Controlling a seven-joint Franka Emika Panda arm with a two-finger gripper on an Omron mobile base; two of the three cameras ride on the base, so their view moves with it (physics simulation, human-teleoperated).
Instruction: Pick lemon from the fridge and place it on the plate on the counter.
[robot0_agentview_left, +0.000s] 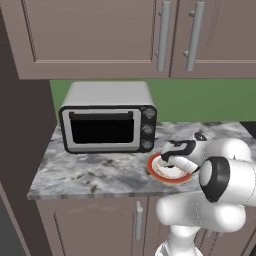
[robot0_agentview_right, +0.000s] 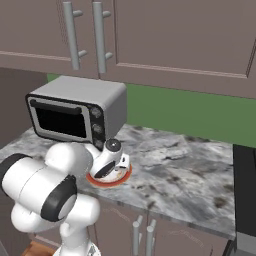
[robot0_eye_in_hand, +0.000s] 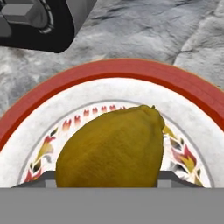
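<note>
Plate (robot0_eye_in_hand: 192, 89): round, white, with an orange-red rim and a ring of small red, yellow and black motifs inside the rim. It sits flat on the counter (robot0_agentview_left: 90, 172), near the front edge, at about 4 o'clock from the toaster oven (robot0_agentview_left: 107, 117) in the left base view.
Plate contents: one lemon (robot0_eye_in_hand: 111, 148), dark yellow-olive, with its blunt nub pointing to about 1 o'clock in the hand view. It lies over the plate's centre; whether it rests on the plate surface or is held just above cannot be told.
Gripper (robot0_agentview_left: 170, 161): directly over the plate, pointing down at it, in both base views. In the hand view the lemon sits close before the camera and the fingers show on both sides of it, but I cannot tell whether the fingers are clamped on the fruit or parted.
Toaster oven: silver body, dark glass door, three knobs down its right side. It stands on the counter against the green back wall, just behind the plate; its lower corner with one knob appears at 11 o'clock in the hand view.
Counter: grey-and-white marbled stone over brown cabinet doors.
Upper cabinets (robot0_agentview_right: 165, 40): brown, closed, with vertical metal handles.
</note>
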